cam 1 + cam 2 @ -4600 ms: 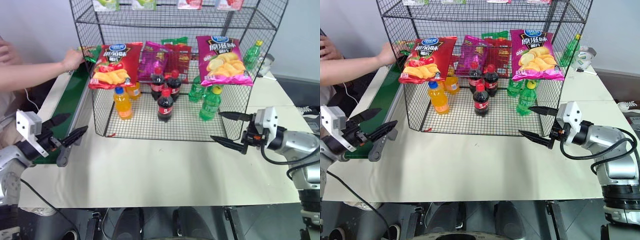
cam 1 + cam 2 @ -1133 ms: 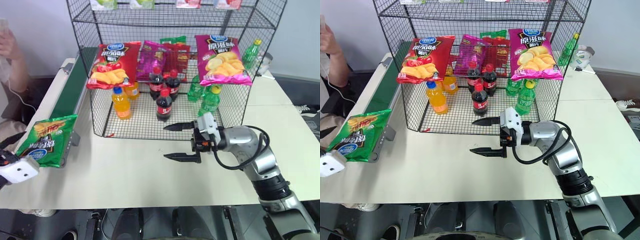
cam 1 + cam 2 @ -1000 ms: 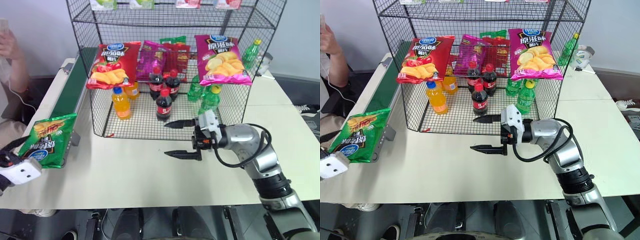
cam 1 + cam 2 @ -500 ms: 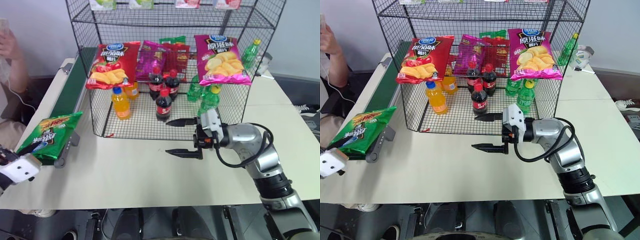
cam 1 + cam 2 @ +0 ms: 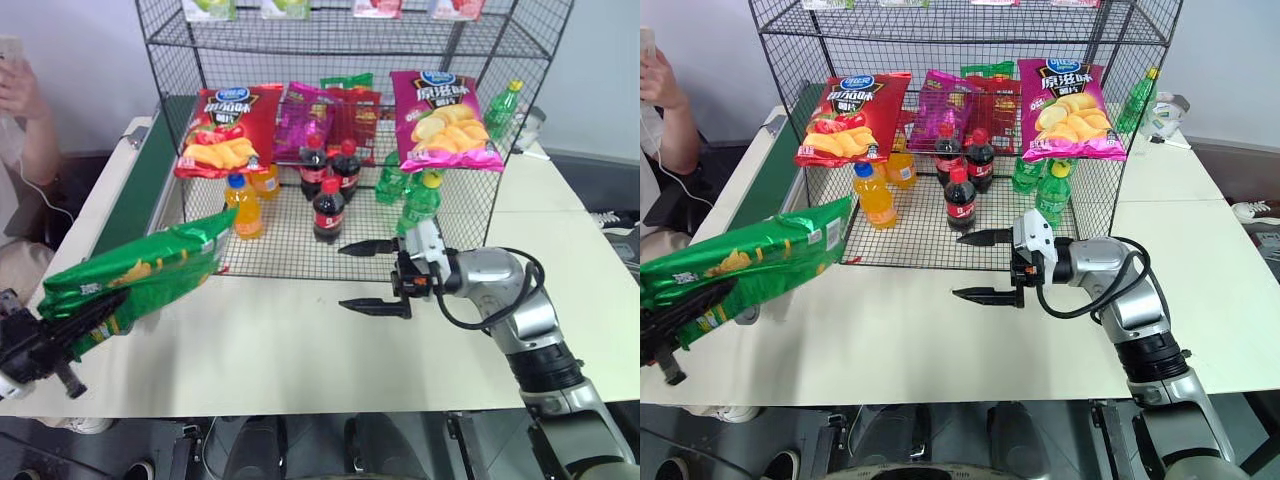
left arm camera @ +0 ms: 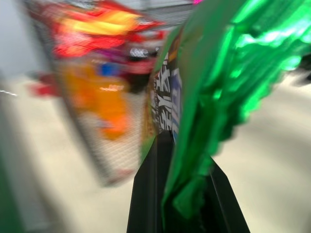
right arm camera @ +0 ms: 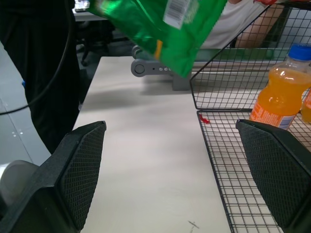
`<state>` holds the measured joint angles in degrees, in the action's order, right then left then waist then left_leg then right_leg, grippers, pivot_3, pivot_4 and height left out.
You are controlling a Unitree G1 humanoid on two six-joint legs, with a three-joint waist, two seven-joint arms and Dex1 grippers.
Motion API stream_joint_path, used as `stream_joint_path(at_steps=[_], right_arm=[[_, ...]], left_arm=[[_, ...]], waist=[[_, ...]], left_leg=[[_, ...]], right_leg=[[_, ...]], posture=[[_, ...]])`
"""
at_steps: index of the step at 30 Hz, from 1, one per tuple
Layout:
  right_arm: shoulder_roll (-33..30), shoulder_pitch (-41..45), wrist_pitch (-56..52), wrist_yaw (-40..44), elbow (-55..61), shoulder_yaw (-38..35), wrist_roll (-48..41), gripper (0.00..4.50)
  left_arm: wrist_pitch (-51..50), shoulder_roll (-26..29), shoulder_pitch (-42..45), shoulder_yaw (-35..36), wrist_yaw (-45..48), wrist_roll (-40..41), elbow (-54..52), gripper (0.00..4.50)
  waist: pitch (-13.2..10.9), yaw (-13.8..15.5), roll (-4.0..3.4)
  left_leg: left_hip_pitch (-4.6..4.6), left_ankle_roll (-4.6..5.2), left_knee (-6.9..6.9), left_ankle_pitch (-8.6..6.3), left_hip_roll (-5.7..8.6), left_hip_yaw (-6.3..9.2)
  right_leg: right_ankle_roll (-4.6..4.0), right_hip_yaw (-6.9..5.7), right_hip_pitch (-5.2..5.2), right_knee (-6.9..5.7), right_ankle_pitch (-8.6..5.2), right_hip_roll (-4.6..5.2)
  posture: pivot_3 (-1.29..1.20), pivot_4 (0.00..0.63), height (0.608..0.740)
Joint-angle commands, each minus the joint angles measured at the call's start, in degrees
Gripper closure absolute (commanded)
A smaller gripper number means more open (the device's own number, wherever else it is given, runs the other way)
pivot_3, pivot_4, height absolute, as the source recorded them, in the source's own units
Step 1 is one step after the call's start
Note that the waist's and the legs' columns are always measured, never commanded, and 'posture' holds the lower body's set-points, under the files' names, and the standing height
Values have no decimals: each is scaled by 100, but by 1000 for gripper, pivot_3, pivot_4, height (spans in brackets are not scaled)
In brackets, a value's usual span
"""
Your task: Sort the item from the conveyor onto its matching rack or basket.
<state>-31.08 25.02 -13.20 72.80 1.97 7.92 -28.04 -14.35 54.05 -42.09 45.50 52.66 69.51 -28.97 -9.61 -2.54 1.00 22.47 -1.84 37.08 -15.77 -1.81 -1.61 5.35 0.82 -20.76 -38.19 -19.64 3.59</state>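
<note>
At the near left corner of the table, left gripper (image 5: 45, 345) was clamped on one end of the green crisp bag (image 5: 135, 275); the bag was off the table, lying roughly level and pointing toward the rack (image 5: 175, 160), far end just short of its front left corner, clear of the conveyor (image 5: 135, 190). White barcode patch visible near that far end, print unreadable; yellow crisp graphic on the side. In the left wrist view the fingers (image 6: 150, 194) pinched the crinkled foil. Right gripper (image 5: 378, 277) sat level in front of the rack, pointing left, jaws spread wide, nothing between them. On the rack: red crisp bag (image 5: 222, 130) and magenta crisp bag (image 5: 443, 118), both with blue oval logos and Chinese text I couldn't read, cola bottles (image 5: 328, 195), an orange drink bottle (image 5: 243, 205).
</note>
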Motion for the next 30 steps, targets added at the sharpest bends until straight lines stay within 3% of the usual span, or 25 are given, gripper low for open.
stream_joint_path(at_steps=[1,5,8,12,20,30], right_arm=[[-63,-1,-324,112,102,-217,-343,0],[-283,-143,-1236,117,115,-454,-872,0],[-422,-223,-1755,67,274,-641,-1203,0],[-538,-347,-2130,-24,465,-784,-1383,0],[-321,-167,-2873,-525,1000,-990,-2046,0],[318,60,-2937,-931,1147,-786,-2101,0]], left_arm=[[-625,47,349,233,48,459,-74,4393],[-1171,124,1230,-416,96,691,-155,4393],[-1515,-48,2047,-1089,50,997,-136,4393],[-1775,-333,2842,-1801,250,819,134,4393],[-2472,-859,4054,-2513,306,1267,624,4393],[-2955,-1509,5012,-3119,415,878,1255,4393]], waist=[[0,3,-1],[0,66,0],[-1,79,1],[-1,34,0],[-2,30,-1],[-2,28,0]], left_leg=[[-2,0,0,0,-1,1],[-4,1,5,1,2,2],[-4,3,10,-1,7,1],[-4,3,7,-1,2,1],[-3,4,8,-1,-1,2],[1,3,12,0,0,3]], right_leg=[[0,0,1,-1,0,-3],[0,-1,8,-2,0,-8],[1,-1,14,4,0,-5],[2,1,10,2,1,-11],[3,5,6,-2,1,-20],[5,5,4,-2,1,-21]], posture=[[0,150,739],[0,150,739],[0,150,739],[0,150,739],[0,150,739],[0,150,739]])
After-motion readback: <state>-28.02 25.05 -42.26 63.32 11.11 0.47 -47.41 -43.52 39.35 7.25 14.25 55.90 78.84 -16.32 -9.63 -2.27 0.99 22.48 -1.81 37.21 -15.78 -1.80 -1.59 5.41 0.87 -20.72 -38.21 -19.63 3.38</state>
